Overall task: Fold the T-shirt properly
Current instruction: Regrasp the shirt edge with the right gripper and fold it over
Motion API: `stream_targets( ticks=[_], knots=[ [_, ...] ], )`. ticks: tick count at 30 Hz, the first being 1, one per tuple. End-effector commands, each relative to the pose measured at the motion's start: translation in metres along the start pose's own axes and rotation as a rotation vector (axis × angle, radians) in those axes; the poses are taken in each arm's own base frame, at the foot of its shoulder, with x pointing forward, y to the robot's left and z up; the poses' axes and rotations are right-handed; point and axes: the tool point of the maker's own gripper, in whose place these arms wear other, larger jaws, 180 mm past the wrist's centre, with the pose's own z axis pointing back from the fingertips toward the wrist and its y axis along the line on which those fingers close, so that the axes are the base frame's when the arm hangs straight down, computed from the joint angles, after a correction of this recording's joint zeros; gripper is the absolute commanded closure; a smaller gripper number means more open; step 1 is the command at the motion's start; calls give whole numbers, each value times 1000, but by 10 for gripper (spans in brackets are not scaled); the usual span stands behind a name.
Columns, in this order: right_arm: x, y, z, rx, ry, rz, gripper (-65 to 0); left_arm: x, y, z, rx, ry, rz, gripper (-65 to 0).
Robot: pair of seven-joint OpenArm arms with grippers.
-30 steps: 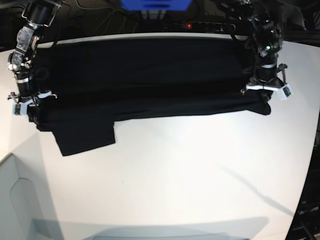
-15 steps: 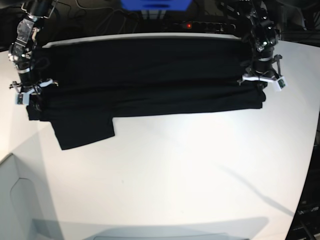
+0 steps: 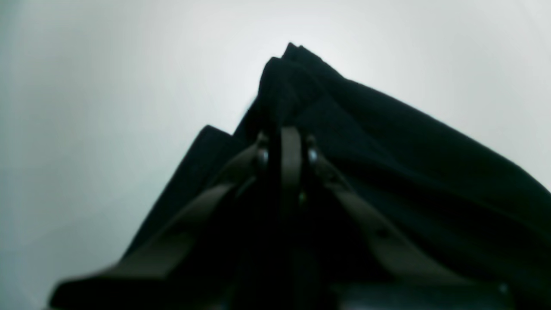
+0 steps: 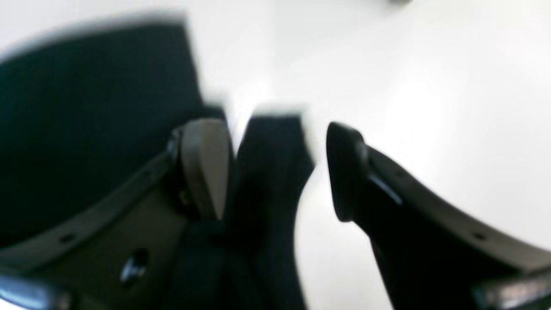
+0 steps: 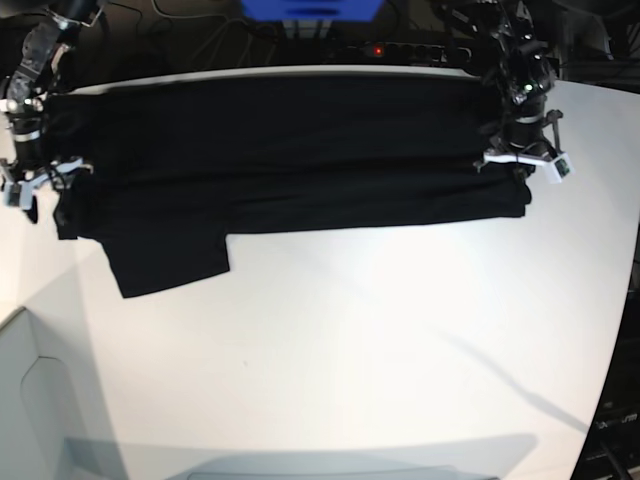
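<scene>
T-shirt (image 5: 290, 160) lies in a long folded band across the far side of the table (image 5: 380, 340), one sleeve poking toward the near side. A lengthwise fold looks just laid: right gripper (image 4: 275, 168) stands open, cloth loose between its jaws, while left gripper (image 3: 286, 148) pinches the opposite end. Next, probably release and regrip for a crosswise fold.

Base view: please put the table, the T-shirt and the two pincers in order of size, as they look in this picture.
1. Table, largest.
2. T-shirt, a wide black band across the far side.
3. Left pincer and right pincer: both small and alike in size, so I do not rank one above the other.
</scene>
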Motion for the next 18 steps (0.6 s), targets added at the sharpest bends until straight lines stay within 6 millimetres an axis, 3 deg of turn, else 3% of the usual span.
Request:
stream_targets(
  ticks=[1,5,8,13,18],
  knots=[
    [23,6,-2,40,-72,15,-373,14,1,1,1,-48,-7,0],
    [47,38,-22,154,-112,33,-373,15,0,2,0,-50,-7,0],
    [39,59,-52,216,-10,32,-373,16,0,2,-1,-53,-8,0],
    [25,74,-91,268,91,-23,-373,18,-2,3,-4,-58,-9,0],
    [-7,81,-100,301,185,-58,-373,18,-2,3,-4,-58,-9,0]
  ],
)
